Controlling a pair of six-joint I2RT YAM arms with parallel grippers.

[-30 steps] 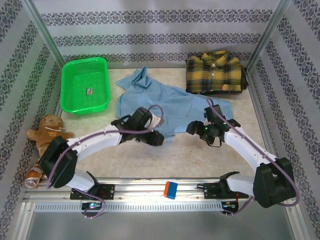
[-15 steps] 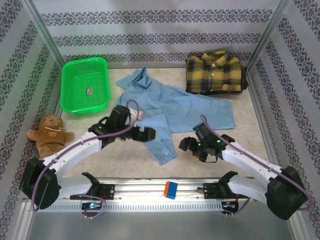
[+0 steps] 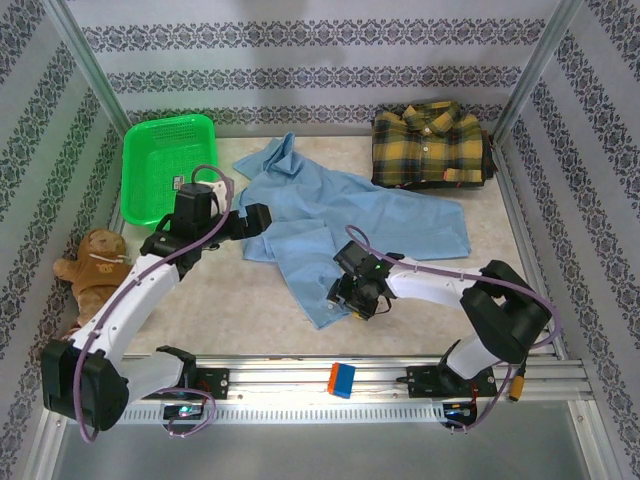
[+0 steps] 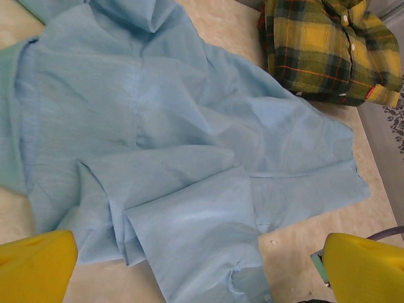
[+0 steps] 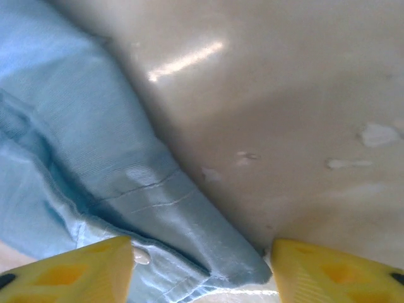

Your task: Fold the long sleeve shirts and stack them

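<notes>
The light blue shirt [image 3: 350,205] lies spread on the table's middle, collar to the far left, one sleeve running toward the near edge. My left gripper [image 3: 260,220] hovers open over the shirt's left side; in the left wrist view its jaws [image 4: 202,278] stand wide above the blue shirt [image 4: 158,126], holding nothing. My right gripper [image 3: 350,297] is low at the sleeve's cuff end. In the right wrist view the cuff [image 5: 208,259] lies between its parted fingertips [image 5: 202,271]. The yellow-and-dark plaid shirt [image 3: 430,145] sits folded at the back right, its corner showing in the left wrist view [image 4: 322,44].
A green mesh basket [image 3: 170,170] stands at the back left. A brown teddy bear [image 3: 95,265] lies by the left wall. A blue-and-orange block [image 3: 342,380] rests on the front rail. Bare tabletop [image 3: 240,300] stretches in front of the shirt.
My left gripper opened, let go of the sleeve and drew back to the left. My right gripper moved left to the sleeve's cuff, and its jaws narrowed.
</notes>
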